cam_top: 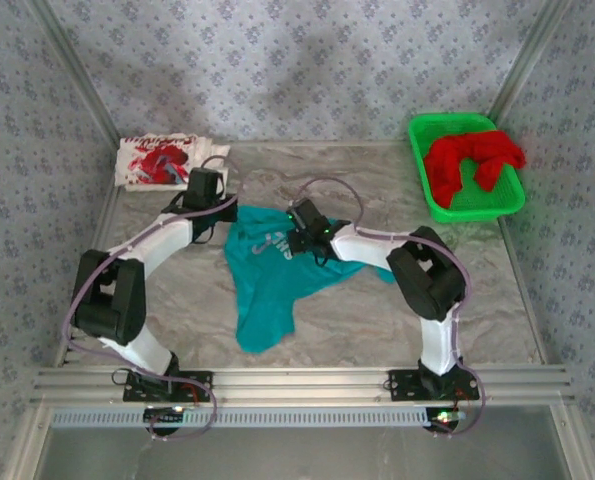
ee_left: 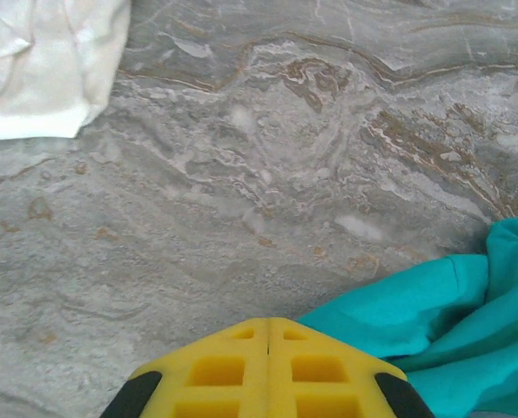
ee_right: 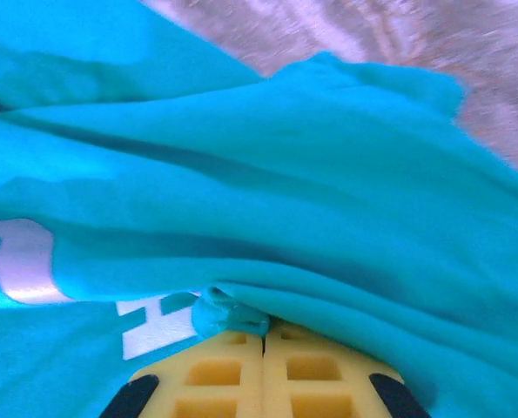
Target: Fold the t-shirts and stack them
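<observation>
Right gripper [ee_right: 263, 335] pinches a small tuck of the teal t-shirt [cam_top: 267, 280], its pads pressed together on the cloth just right of the white lettering [ee_right: 23, 261]. So slight a hold may slip if the arm lifts or drags, leaving the shirt bunched at mid-frame. Left gripper [ee_left: 267, 335], closed on nothing, hangs over bare table [ee_left: 241, 174] with the teal hem just to its right. The white t-shirt [cam_top: 157, 160] lies folded at upper left; the red t-shirt [cam_top: 472, 155] sits heaped in the green basket [cam_top: 477, 207] at upper right.
</observation>
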Available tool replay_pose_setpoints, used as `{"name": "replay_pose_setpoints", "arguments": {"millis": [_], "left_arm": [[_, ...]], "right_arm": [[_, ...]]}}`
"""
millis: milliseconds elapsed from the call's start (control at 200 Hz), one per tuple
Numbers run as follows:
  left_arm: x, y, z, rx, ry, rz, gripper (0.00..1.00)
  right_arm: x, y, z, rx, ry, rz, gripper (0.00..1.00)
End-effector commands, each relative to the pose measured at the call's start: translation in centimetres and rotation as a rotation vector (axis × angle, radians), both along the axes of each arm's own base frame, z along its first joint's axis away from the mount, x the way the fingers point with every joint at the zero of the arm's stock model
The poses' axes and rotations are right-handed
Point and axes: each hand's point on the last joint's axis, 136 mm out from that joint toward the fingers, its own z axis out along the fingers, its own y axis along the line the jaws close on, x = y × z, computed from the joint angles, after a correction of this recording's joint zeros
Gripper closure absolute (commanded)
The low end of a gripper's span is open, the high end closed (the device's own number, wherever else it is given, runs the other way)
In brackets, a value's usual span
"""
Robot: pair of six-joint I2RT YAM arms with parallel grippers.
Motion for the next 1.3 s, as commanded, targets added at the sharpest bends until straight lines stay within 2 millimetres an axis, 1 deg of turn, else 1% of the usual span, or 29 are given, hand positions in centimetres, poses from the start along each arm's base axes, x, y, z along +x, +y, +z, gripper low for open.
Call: {"name": "replay_pose_setpoints", "arguments": {"millis": [0, 85, 210, 300, 355, 380, 420, 475, 530, 590, 700, 804, 859, 874, 879, 884, 894, 919, 984, 1039, 1119, 1294], "left_arm": [[0.1, 1.6, 2.5, -0.010, -0.071, 0.045, 1.00], [0.3, 2.2, 3.3, -0.005, -0.090, 0.047, 1.00], [1.0, 2.8, 4.5, -0.013, -0.116, 0.052, 1.00], [2.2, 2.9, 5.4, -0.023, -0.141, 0.048, 1.00], [3.3, 2.9, 5.8, -0.029, -0.151, 0.048, 1.00], [3.8, 3.0, 6.0, -0.034, -0.152, 0.047, 1.00], [4.6, 3.0, 6.4, -0.039, -0.154, 0.048, 1.00], [5.3, 3.5, 7.1, -0.044, -0.165, 0.073, 1.00], [5.5, 4.0, 7.9, -0.059, -0.183, 0.092, 1.00], [5.2, 4.5, 8.7, -0.068, -0.199, 0.101, 1.00], [3.3, 5.8, 9.3, -0.062, -0.213, 0.125, 1.00], [0.5, 7.4, 9.4, -0.063, -0.216, 0.158, 1.00], [-1.2, 8.2, 9.5, -0.064, -0.223, 0.176, 1.00], [-1.7, 8.4, 9.6, -0.065, -0.227, 0.180, 1.00], [-1.9, 8.6, 9.6, -0.065, -0.229, 0.184, 1.00], [-2.1, 8.7, 9.7, -0.066, -0.232, 0.186, 1.00], [-2.4, 8.8, 9.8, -0.067, -0.234, 0.189, 1.00], [-3.1, 9.1, 9.9, -0.070, -0.240, 0.199, 1.00], [-5.2, 9.7, 11.0, -0.074, -0.268, 0.210, 1.00], [-6.7, 9.9, 12.0, -0.077, -0.299, 0.208, 1.00], [-8.8, 10.1, 14.2, -0.110, -0.356, 0.218, 1.00], [-13.7, 9.3, 19.5, -0.231, -0.509, 0.177, 1.00]], "right_arm": [[1.2, -2.8, 5.5, 0.018, -0.102, -0.042, 1.00], [1.6, -4.4, 8.0, 0.063, -0.109, -0.036, 1.00], [2.5, -6.9, 10.8, 0.118, -0.092, -0.020, 1.00], [3.6, -8.5, 12.0, 0.121, -0.108, -0.002, 1.00], [4.4, -9.6, 12.1, 0.088, -0.099, -0.004, 1.00], [4.7, -10.3, 12.0, 0.068, -0.094, -0.009, 1.00], [5.6, -11.6, 12.5, 0.048, -0.106, -0.037, 1.00], [6.4, -14.0, 12.9, 0.032, -0.102, -0.098, 1.00], [6.8, -16.2, 14.0, 0.041, -0.114, -0.153, 1.00], [6.7, -19.0, 15.1, 0.042, -0.140, -0.229, 1.00], [5.6, -23.1, 17.6, 0.078, -0.195, -0.336, 1.00], [3.1, -25.7, 19.6, 0.100, -0.241, -0.403, 1.00], [1.6, -26.7, 20.5, 0.117, -0.265, -0.432, 1.00], [1.3, -26.9, 21.2, 0.127, -0.280, -0.437, 1.00], [1.2, -27.0, 21.2, 0.129, -0.281, -0.439, 1.00], [0.9, -27.1, 20.7, 0.127, -0.273, -0.442, 1.00], [0.6, -27.2, 20.5, 0.128, -0.271, -0.444, 1.00], [0.0, -27.6, 20.6, 0.136, -0.282, -0.454, 1.00], [-1.6, -28.0, 21.8, 0.154, -0.329, -0.467, 1.00], [-3.1, -27.8, 22.6, 0.186, -0.364, -0.454, 1.00], [-5.3, -27.7, 24.0, 0.226, -0.409, -0.450, 1.00], [-10.9, -27.3, 28.5, 0.258, -0.525, -0.408, 1.00]]}}
